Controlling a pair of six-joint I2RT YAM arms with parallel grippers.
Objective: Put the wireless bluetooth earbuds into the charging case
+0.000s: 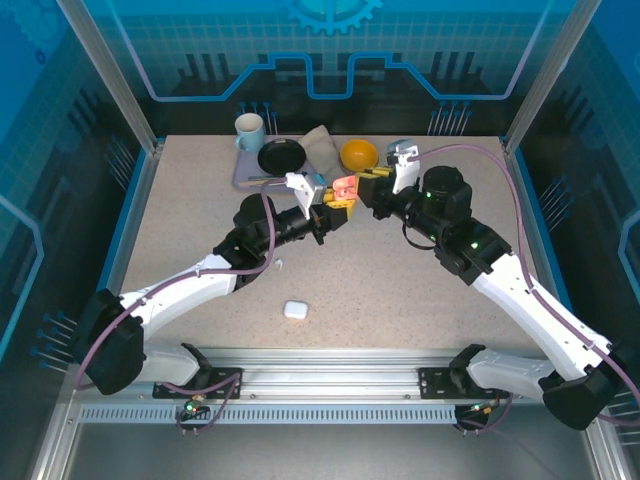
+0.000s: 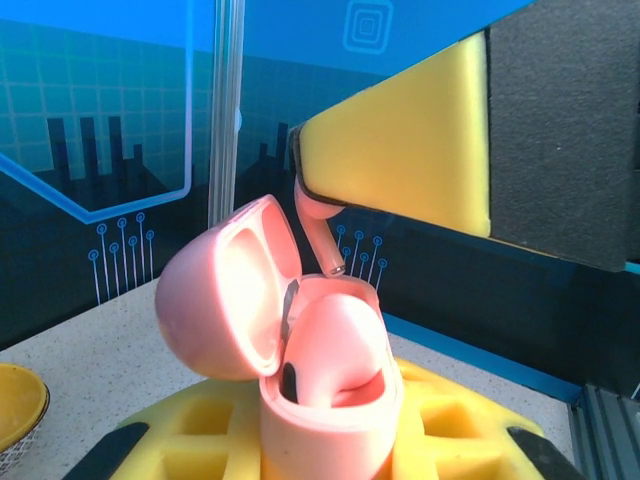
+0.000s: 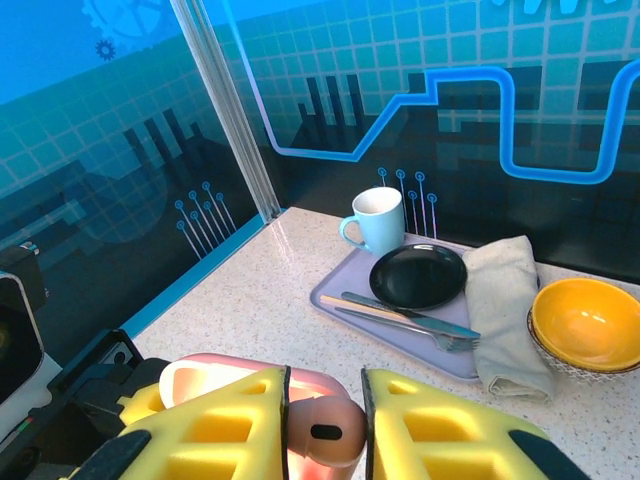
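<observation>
Above the speckled table [image 1: 400, 290], the left gripper [image 1: 335, 205] is clamped on an open pink case [image 2: 335, 400]. The right gripper [image 3: 325, 400] pinches a pink earbud [image 3: 322, 432] (stem pointing down) just over it.

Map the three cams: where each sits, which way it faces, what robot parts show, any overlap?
Top external: above and behind the bases, looking down on the table; both arms, left gripper and right gripper close together mid-table.
Left wrist: on the left arm, facing the far right side; its yellow fingers hold the open pink case.
Right wrist: on the right arm, facing the far-left corner and tray; its fingers pinch a pink earbud.
Shared: both wrist views show case and earbud.
</observation>
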